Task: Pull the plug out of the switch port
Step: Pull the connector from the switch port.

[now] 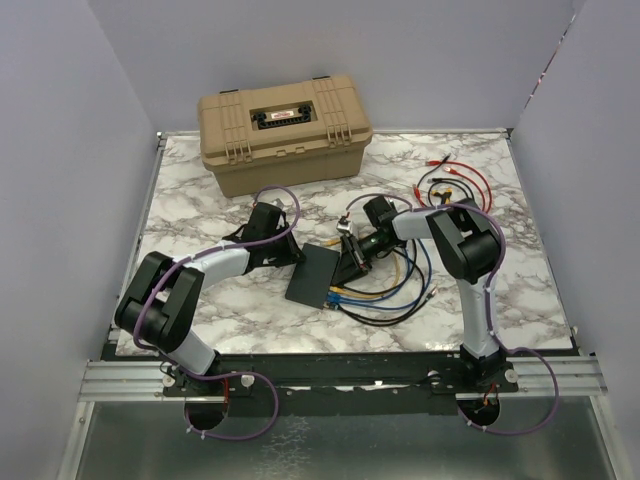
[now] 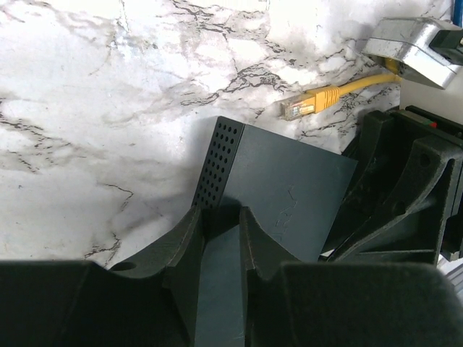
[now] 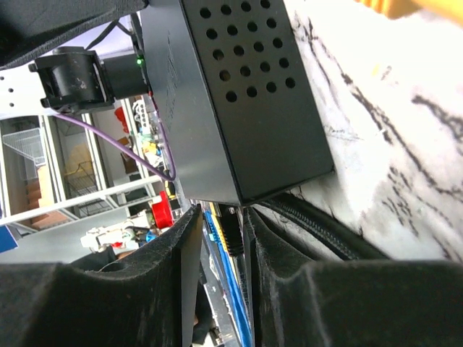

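Black switch (image 1: 312, 272) lies flat on counter (image 1: 200, 200), centre. L pincer (image 2: 219, 220) is clamped on its edge; R pincer (image 3: 222, 217) sits narrow round the black plug (image 3: 230, 235) at the port side. Best bet: L holds firm, R pulls straight out along port axis, no twist. Tan toolbox (image 1: 283, 130) is well behind. Loose yellow plug (image 2: 300, 107) and cable tangle (image 1: 390, 295) crowd R's pull path; red leads (image 1: 460, 180) are far off.

Soft, even overhead light leaves the worktop (image 1: 200, 300) bright, shadows faint beneath the arms (image 1: 215, 265); that view is sharp. Up close, fingers (image 2: 181, 246) blur into featureless black, the switch (image 3: 239, 94) is crisp, the plug (image 3: 230, 233) sits in shadow.
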Controlling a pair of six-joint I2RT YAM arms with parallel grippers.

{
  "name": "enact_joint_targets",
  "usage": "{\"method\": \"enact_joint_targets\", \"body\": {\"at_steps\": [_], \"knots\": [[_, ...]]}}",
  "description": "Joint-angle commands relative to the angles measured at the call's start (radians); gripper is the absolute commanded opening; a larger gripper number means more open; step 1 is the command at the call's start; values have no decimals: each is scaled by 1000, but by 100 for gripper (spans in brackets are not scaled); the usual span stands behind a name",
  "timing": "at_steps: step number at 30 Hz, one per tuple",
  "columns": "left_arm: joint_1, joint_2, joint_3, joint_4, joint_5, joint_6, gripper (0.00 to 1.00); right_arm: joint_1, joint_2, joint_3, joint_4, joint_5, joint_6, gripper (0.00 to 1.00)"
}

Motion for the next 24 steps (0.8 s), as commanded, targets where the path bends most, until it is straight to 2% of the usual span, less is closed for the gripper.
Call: {"method": "enact_joint_targets", "body": {"at_steps": [1, 4, 8, 16, 24], "knots": [[-23, 102, -57, -171, -27, 31, 17, -1, 53, 12, 33, 26, -3, 34], [-23, 104, -52, -172, -27, 31, 17, 1, 61, 13, 32, 26, -4, 32], [-23, 108, -44, -174, -25, 31, 17, 4, 68, 12, 30, 33, -9, 23], [-23, 117, -34, -178, -25, 31, 17, 25, 95, 18, -7, 93, -39, 20], [-23, 128, -44, -181, -32, 32, 15, 33, 99, 32, -48, 160, -58, 5]]}}
